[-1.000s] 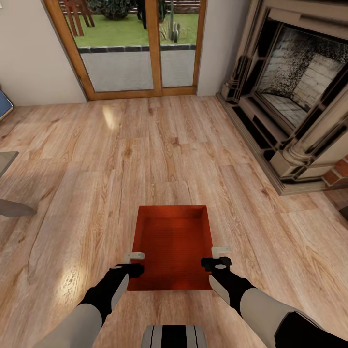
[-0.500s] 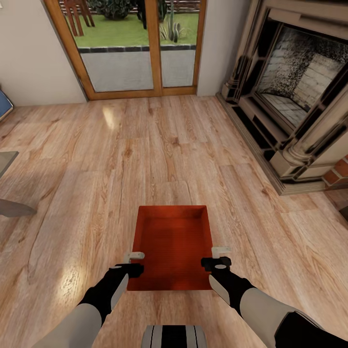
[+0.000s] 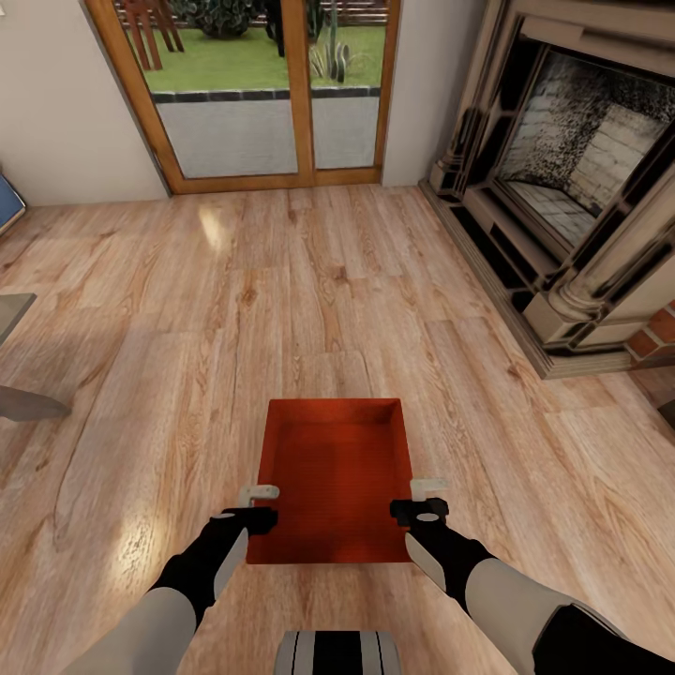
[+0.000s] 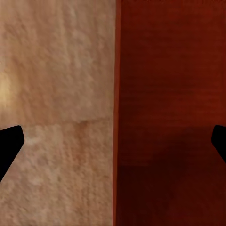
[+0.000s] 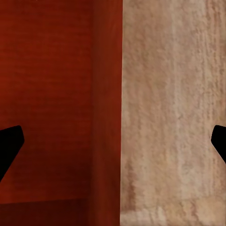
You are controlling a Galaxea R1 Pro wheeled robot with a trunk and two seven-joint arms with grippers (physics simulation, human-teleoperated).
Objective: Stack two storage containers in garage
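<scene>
Head view: an orange-red storage container point(image 3: 333, 483) sits on the light wood plank floor point(image 3: 281, 300) of the living room, just in front of the robot, with a glass door point(image 3: 253, 94) and a stone fireplace point(image 3: 572, 178) beyond. The left gripper point(image 3: 255, 506) and right gripper point(image 3: 425, 499) flank its two long walls near the close end. The bin is rectangular, thin-walled, empty, its flat bottom faintly ribbed.

Left wrist view: the container's left wall point(image 4: 116, 113) runs between two widely spread dark fingertips point(image 4: 9, 143), one over bare floor, one over the bin's interior. The claw stands wide, gripping nothing.

Right wrist view: the same arrangement mirrored, with the right wall point(image 5: 107, 113) centred between spread fingertips point(image 5: 9, 143); this claw is also wide and empty.

The risk from here appears to be uneven closing: should one side pinch before the other, the thin wall could slip or the bin twist and tip on the lift.
</scene>
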